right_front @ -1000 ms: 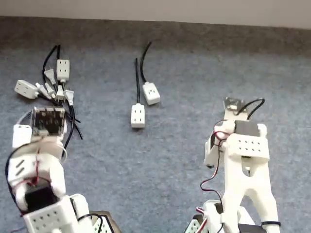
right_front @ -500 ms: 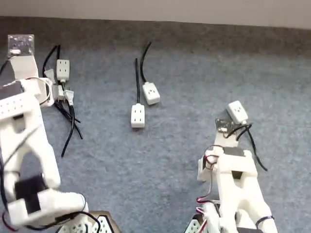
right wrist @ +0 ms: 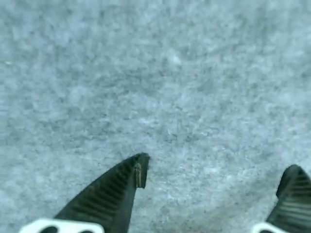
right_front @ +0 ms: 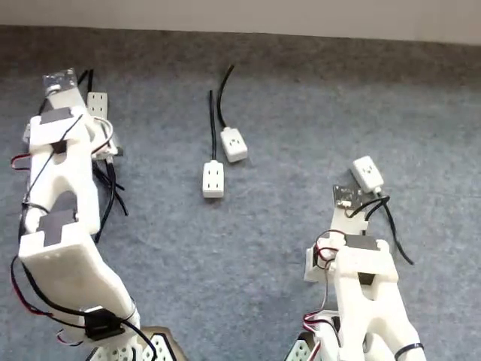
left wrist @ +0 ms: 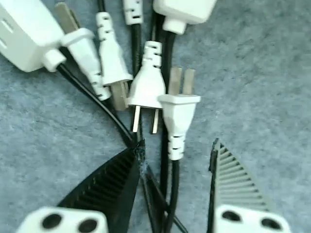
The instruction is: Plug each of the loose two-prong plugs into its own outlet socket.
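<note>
Directly under the gaping left claw (left wrist: 177,144), four loose plugs (left wrist: 146,90); right claw (right wrist: 216,167) gaping too, empty; five sockets (right_front: 213,179) on the carpet (right_front: 301,113).

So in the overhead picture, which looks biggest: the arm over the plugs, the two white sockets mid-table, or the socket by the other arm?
1. Left arm, by far, though it's nearer the camera.
2. Near middle socket, far middle socket and socket by the right arm look alike: no ranking.
</note>
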Robot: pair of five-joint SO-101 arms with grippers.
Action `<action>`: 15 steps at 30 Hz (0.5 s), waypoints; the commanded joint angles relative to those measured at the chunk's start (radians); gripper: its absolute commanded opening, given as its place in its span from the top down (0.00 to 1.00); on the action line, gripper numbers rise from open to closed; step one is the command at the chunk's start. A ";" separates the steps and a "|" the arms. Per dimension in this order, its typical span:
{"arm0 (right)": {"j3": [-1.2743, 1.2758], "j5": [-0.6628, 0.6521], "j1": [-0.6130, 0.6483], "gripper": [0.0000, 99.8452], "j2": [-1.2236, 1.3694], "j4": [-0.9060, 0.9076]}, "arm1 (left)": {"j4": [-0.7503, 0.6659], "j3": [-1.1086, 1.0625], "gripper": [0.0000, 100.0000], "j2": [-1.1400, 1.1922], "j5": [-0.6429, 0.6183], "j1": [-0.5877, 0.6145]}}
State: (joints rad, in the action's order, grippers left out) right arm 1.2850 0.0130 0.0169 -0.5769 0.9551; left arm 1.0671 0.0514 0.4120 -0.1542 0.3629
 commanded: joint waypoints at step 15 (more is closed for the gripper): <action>0.007 -0.008 -0.010 0.59 0.001 -0.038 | -0.192 -0.033 0.77 -0.021 -0.084 -0.018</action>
State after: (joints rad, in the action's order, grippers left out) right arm 1.2850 0.0115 0.0169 -0.5769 0.9536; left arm 0.8953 -0.0284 0.4150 -0.2325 0.3076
